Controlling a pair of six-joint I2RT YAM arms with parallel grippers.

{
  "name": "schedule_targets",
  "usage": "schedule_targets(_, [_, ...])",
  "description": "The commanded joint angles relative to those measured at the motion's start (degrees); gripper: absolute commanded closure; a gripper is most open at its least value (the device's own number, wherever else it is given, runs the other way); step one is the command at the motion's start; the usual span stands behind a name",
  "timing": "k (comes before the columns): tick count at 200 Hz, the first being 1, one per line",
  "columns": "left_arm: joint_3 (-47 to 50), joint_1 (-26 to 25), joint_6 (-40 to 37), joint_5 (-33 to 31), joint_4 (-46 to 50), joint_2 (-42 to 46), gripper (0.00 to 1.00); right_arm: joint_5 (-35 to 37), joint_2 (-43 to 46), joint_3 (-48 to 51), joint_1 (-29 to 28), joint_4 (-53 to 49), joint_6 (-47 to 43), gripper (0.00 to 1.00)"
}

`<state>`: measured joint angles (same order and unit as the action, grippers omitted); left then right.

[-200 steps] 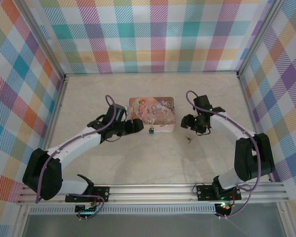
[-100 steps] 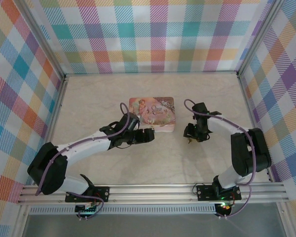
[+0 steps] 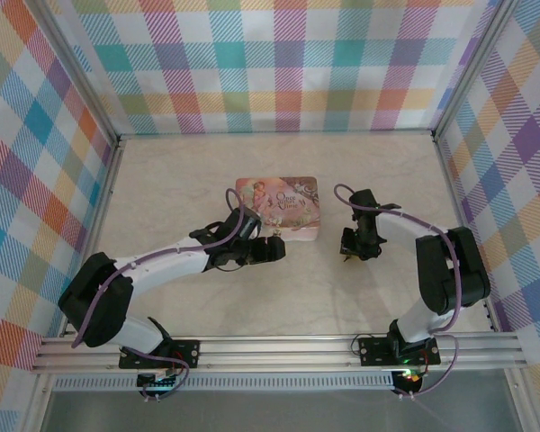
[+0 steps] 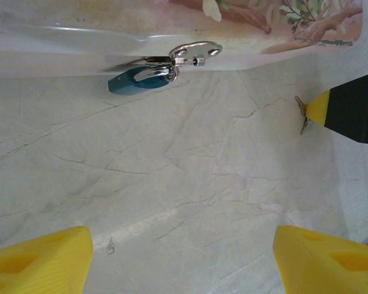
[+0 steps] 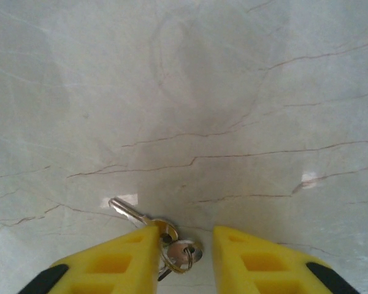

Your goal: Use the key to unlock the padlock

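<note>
Small teal-blue padlock (image 4: 138, 81), silver shackle through hasp (image 4: 196, 50) on near wall of pink tin (image 4: 172, 24). Left claw (image 4: 184, 251) wide, empty, just near of it. Thin silver key (image 5: 127, 211) with ring (image 5: 187, 256) flat on worktop (image 5: 202, 92), right of tin; right claw (image 5: 184, 245) narrow, astride key head.

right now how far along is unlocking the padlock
Done: nothing unlocked; the small blue padlock hangs shut on the hasp of the pink tin. In hand: the right pincer straddles the thin silver metal key on the table, grip unclear; the open left pincer faces the padlock. Left: lift, insert, turn.
</note>
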<state>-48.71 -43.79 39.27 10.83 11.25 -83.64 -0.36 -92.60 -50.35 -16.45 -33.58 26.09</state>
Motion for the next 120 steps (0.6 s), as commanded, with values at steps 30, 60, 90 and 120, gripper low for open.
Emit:
schedule_targets(30, [-2.3, -1.1, 0.64, 0.42, -1.49, -2.2, 0.23, -1.34, -2.71, 0.27, -0.56, 1.38, -0.95, 0.91])
schedule_targets(60, [-2.27, -1.29, 0.67, -0.1, -1.18, -1.86, 0.23, -1.74, -1.02, 1.25, -0.65, 2.22, -0.34, 1.0])
schedule_targets(90, [-2.41, -1.27, 0.72, -0.49, -1.14, -1.72, 0.23, -1.57, 4.59, 2.38, -0.61, 3.1, 0.1, 1.0])
schedule_targets(120, [-2.7, -1.23, 0.89, -0.9, -1.65, -1.15, 0.23, -1.04, 11.87, 2.94, -0.58, 3.13, 0.03, 1.0])
